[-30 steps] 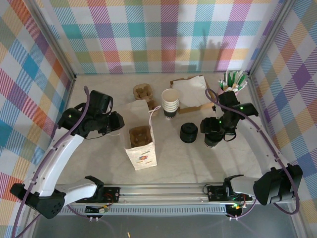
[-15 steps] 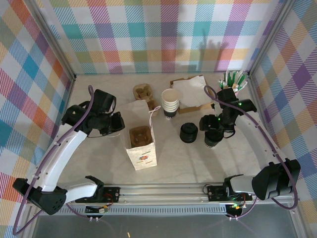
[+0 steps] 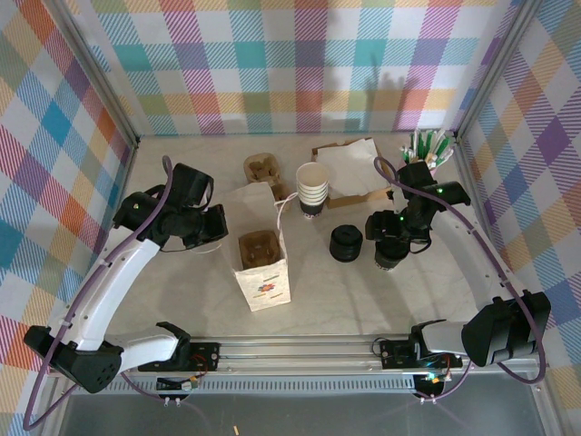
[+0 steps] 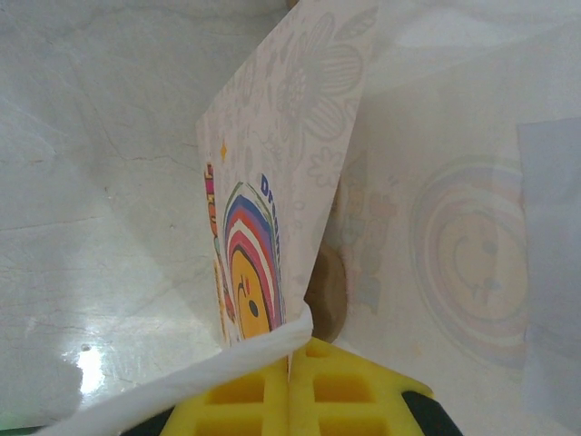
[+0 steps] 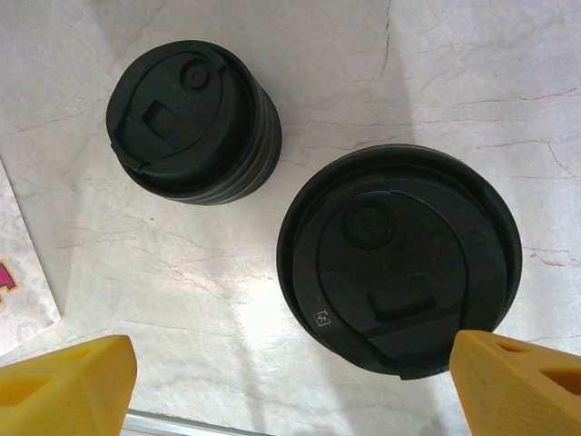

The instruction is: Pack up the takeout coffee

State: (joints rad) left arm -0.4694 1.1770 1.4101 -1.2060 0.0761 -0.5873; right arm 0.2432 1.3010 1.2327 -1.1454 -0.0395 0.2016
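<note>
Left wrist view: the left hand (image 4: 290,386) is pinched on the rim of the bag (image 4: 272,182), likely steadying it open. The right hand (image 5: 290,386) hangs spread wide over the coffee (image 5: 399,272), which stands on the tabletop (image 5: 454,73) beside the lids (image 5: 191,123).

Paper bag (image 4: 272,182) — colour print w/ rainbow & smiley face; blue letters beside it, approx. "D…", cut off, can't read. On the takeout coffee (image 5: 399,263) lid — tiny stamped mark, illegible.

Takeout coffee (image 5: 399,263), black-lidded, upright, right of centre
</note>
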